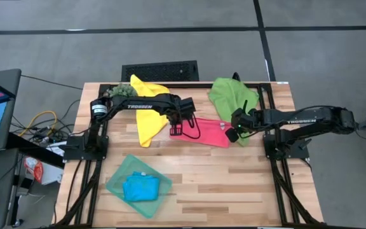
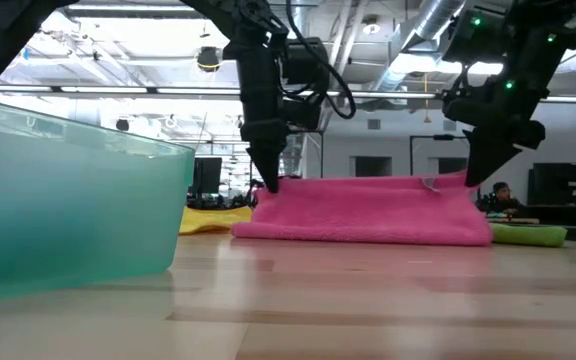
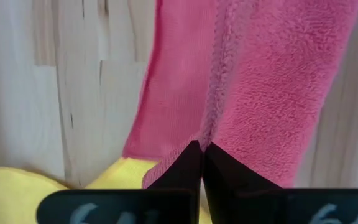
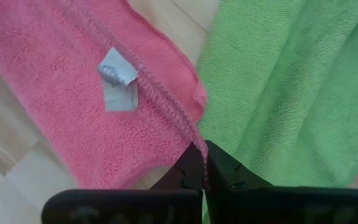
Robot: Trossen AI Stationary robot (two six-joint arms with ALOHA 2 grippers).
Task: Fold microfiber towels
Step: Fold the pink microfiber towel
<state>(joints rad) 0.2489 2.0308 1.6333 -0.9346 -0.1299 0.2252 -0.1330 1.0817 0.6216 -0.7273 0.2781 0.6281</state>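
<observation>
- The soft pink microfiber towel (image 1: 207, 131) is folded into a long band near the middle of the pale wooden slatted table (image 1: 234, 184), with its two layers showing along one edge in the left wrist view.
- The left gripper (image 3: 201, 149) stands at the pink towel's end nearest the yellow cloth, its two dark fingers pressed together on the towel's corner.
- The right gripper (image 4: 200, 152) stands at the opposite end of the pink towel, its fingers pinched on the hemmed corner just beside a small white care tag (image 4: 118, 79).
- In the low view both grippers come down from above onto the towel's upper edge, one at each end, and the towel is held up between them with only its lower part on the tabletop.
- The bright yellow microfiber towel (image 1: 149, 111) lies crumpled under the left arm, touching the pink towel's end.
- The lime green microfiber towel (image 1: 232, 97) lies bunched at the table's far right part, its edge meeting the pink towel's corner.
- The bright blue microfiber towel (image 1: 139, 187) sits folded inside the translucent teal rectangular tray (image 1: 117, 184) at the table's near left part.
</observation>
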